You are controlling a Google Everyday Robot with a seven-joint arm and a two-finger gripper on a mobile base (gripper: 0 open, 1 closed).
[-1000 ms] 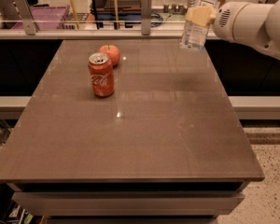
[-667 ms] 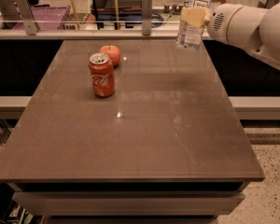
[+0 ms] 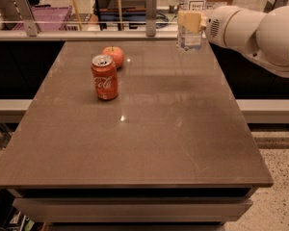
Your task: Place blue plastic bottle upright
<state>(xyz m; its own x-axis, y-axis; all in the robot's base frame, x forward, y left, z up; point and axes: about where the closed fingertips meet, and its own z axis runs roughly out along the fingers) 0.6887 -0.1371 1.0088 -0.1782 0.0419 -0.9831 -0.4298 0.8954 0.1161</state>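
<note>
- Clear plastic: your gripper [image 3: 192, 21] clamps the blue plastic bottle [image 3: 190, 40] mid-body, keeping it upright at the table's [image 3: 149, 143] far right.
- The can [image 3: 104, 77] stands well left, so nothing should crowd your set-down.

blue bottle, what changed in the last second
The gripper, shut on the blue plastic bottle, carried it slightly left in the picture near the table's far edge, and the bottle straightened from a slight tilt to about upright. No release. The red can and apple stayed put.
</note>
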